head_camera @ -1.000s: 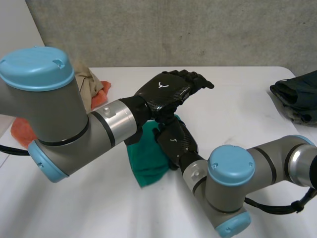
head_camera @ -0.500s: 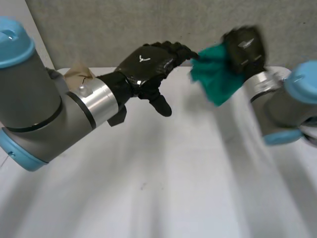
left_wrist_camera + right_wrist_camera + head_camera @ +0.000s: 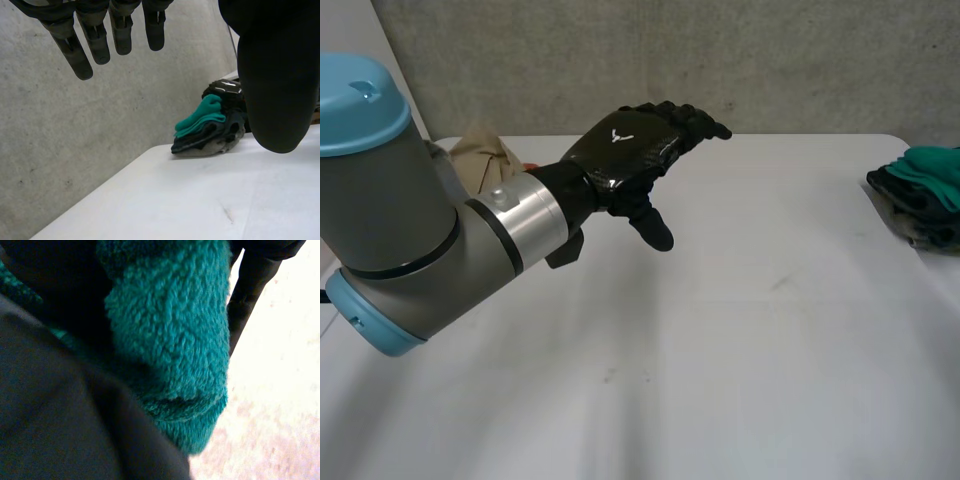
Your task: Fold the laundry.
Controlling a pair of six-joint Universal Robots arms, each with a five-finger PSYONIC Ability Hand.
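A green fleece cloth (image 3: 935, 165) lies on top of a dark stack of folded laundry (image 3: 920, 210) at the table's far right edge. In the right wrist view the green cloth (image 3: 170, 330) bulges right under the palm of my right hand (image 3: 252, 280), whose fingers are curled round it, above dark cloth (image 3: 60, 405). In the left wrist view my right hand (image 3: 225, 90) sits on the green cloth (image 3: 200, 117) and the stack (image 3: 210, 140). My left hand (image 3: 630, 155) hovers open above the table's back middle, holding nothing, fingers (image 3: 100, 35) straight.
A tan cloth (image 3: 480, 150) with a bit of orange cloth (image 3: 530, 168) beside it lies at the table's back left, behind my left arm. The white table (image 3: 720, 350) stretches bare in front. A concrete wall stands behind the table.
My right hand lifted the green cloth from the table's middle and carried it right, onto the dark stack. The left hand stayed raised and open, shifting slightly.
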